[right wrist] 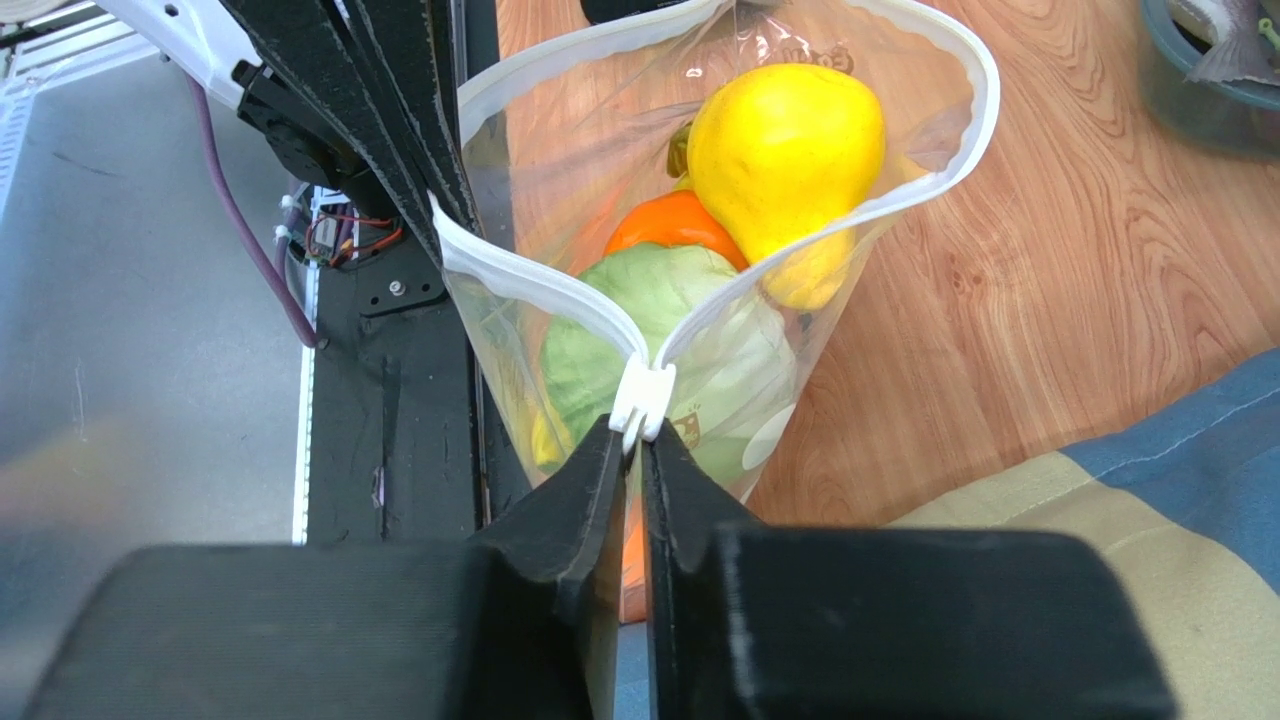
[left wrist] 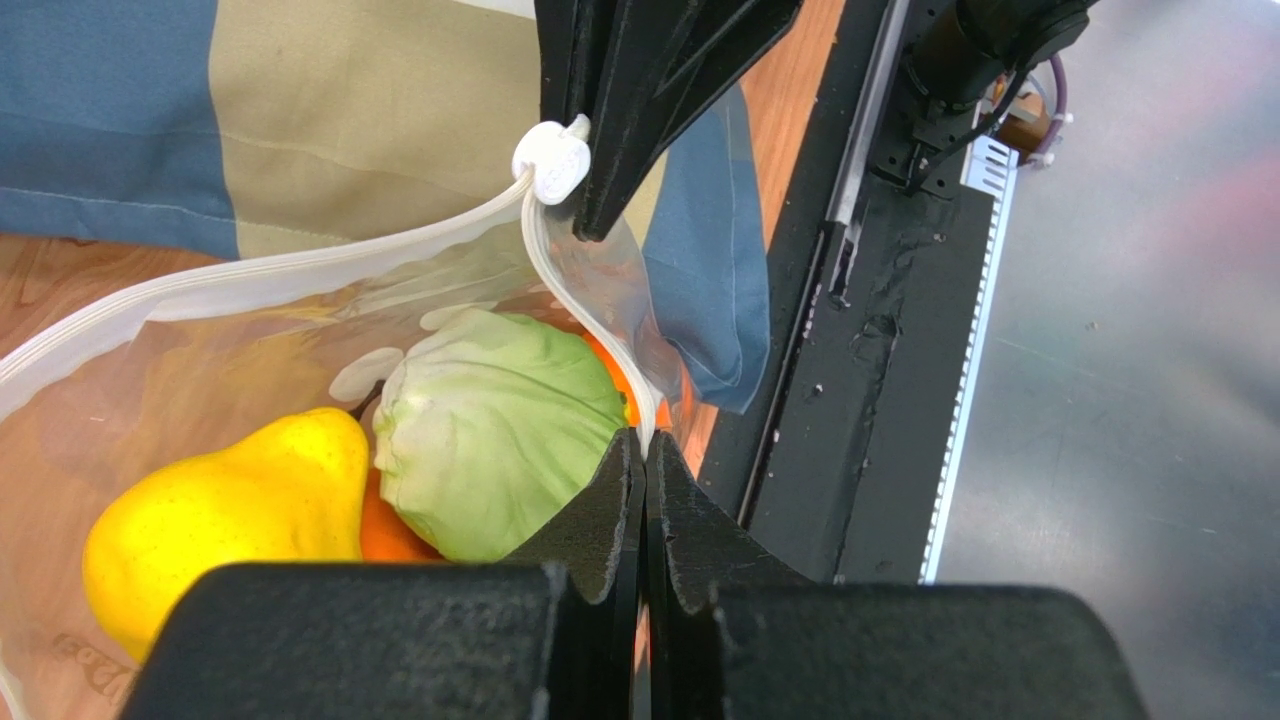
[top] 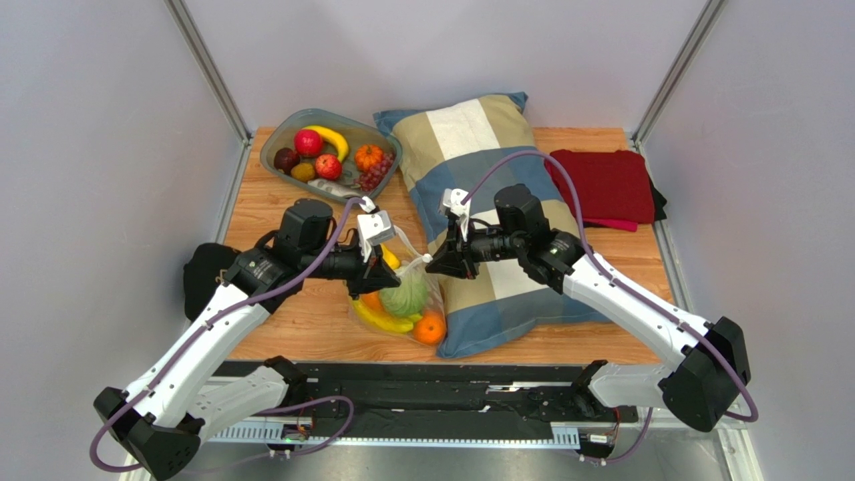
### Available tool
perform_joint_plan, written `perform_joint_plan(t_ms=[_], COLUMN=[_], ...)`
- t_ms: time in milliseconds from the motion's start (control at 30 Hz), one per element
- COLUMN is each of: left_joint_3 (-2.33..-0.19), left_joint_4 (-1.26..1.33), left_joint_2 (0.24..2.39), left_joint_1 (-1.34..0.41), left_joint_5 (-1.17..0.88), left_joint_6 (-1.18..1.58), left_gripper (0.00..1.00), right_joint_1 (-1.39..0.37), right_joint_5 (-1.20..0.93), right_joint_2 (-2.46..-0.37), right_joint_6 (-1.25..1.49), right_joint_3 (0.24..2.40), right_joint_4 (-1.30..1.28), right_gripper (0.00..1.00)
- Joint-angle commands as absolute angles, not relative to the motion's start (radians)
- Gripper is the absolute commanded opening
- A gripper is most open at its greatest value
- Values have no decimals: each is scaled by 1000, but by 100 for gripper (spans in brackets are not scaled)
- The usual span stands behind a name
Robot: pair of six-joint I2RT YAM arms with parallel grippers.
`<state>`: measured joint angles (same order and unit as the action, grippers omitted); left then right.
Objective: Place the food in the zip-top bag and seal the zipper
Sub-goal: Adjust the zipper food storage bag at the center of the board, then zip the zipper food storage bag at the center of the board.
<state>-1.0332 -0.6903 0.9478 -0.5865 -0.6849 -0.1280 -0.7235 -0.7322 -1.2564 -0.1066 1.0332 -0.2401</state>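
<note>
The clear dotted zip-top bag (top: 434,298) hangs between my two grippers over the table's front, its mouth open. Inside it are a green cabbage (left wrist: 489,428), a yellow fruit (right wrist: 781,143), a banana (top: 383,319) and oranges (top: 431,328). My left gripper (left wrist: 646,450) is shut on the mouth edge of the bag partway along one side of the white zipper (left wrist: 226,285). My right gripper (right wrist: 639,435) is shut on the white slider (right wrist: 643,402) at one end. More food, a red apple (top: 308,141), a banana and grapes (top: 373,177), lies in the grey bowl (top: 276,140).
A blue and beige checked pillow (top: 482,150) lies right of the bag, under my right arm. A folded red cloth (top: 607,185) lies at the back right. A black object (top: 201,271) sits off the table's left edge. The black base rail (top: 432,386) runs along the front.
</note>
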Motion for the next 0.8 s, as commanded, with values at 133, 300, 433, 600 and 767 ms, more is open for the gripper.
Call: perform_joint_plan(t_ms=[133, 300, 433, 600, 767], left_joint_3=[-1034, -1063, -1109, -1187, -1255], left_joint_4=[-641, -634, -644, -670, -681], left_joint_2=[920, 896, 917, 991, 1071], left_joint_1=[-591, -592, -591, -592, -594], left_joint_5=[-716, -669, -695, -722, -802], left_joint_6=[-118, -231, -377, -540, -623], left_gripper=[0, 38, 59, 57, 55], right_joint_1=[-730, -732, -733, -744, -758], right_joint_5=[-747, -778, -807, -808, -785], right_joint_2=[-1252, -1220, -1207, -1187, -1160], right_joint_6=[-138, -186, -229, -278, -299], right_joint_3=[1065, 1039, 1043, 1046, 1039], right_joint_4=[-215, -199, -209, -224, -219], right_gripper=[0, 0, 0, 0, 0])
